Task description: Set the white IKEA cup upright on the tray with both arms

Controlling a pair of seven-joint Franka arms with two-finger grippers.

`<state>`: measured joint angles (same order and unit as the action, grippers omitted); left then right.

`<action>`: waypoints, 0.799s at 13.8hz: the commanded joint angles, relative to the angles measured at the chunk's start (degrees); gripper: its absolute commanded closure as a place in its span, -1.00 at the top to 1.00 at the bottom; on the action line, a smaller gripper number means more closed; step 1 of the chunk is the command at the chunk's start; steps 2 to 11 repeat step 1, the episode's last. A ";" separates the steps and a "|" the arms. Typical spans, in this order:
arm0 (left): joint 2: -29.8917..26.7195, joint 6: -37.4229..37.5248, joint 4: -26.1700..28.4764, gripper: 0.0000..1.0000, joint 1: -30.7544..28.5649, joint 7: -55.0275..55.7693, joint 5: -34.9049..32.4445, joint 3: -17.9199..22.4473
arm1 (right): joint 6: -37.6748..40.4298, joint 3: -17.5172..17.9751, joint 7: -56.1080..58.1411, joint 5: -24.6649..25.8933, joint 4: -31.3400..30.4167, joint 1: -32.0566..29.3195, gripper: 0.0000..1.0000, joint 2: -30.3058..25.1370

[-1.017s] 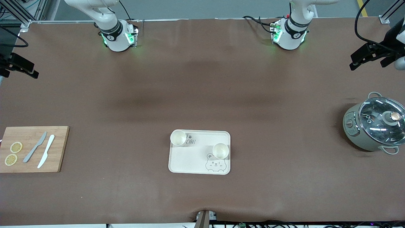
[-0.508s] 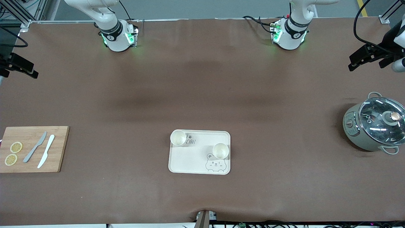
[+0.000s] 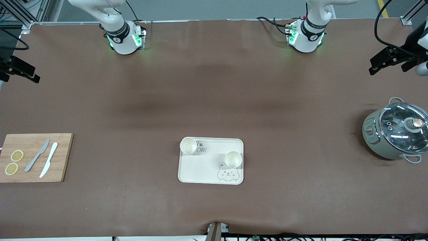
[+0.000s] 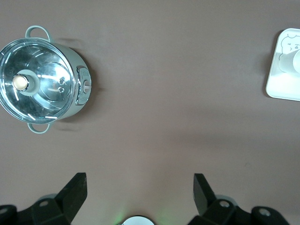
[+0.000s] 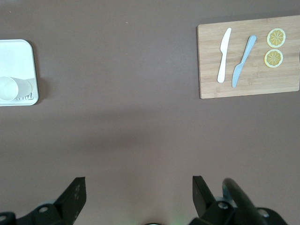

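Over the bare brown table at its own end, up by the pot, the left gripper hung with its fingers spread wide and nothing between them. Toward the other end, the right gripper waited just as wide and empty, touching nothing. Both white cups stood upright on the bear tray, one at a corner, the other near the middle of the opposite short side.

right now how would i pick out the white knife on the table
Look to the right arm's end of the table for the wooden cutting board. Two knives lie side by side on it beside two lemon slices. The white knife lies away from the slices; the grey knife lies between them.
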<state>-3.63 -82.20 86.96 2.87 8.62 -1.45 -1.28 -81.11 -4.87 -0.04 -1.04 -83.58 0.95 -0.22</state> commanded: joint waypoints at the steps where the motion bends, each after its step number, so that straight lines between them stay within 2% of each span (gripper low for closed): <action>1: 0.38 0.99 -1.26 1.00 0.03 -0.18 1.01 0.32 | -0.19 0.83 0.57 0.78 -0.79 -1.21 1.00 -1.01; 11: 0.38 0.99 -1.26 1.00 0.03 -0.18 1.01 0.32 | -0.19 0.83 0.57 0.78 -0.79 -1.21 1.00 -1.01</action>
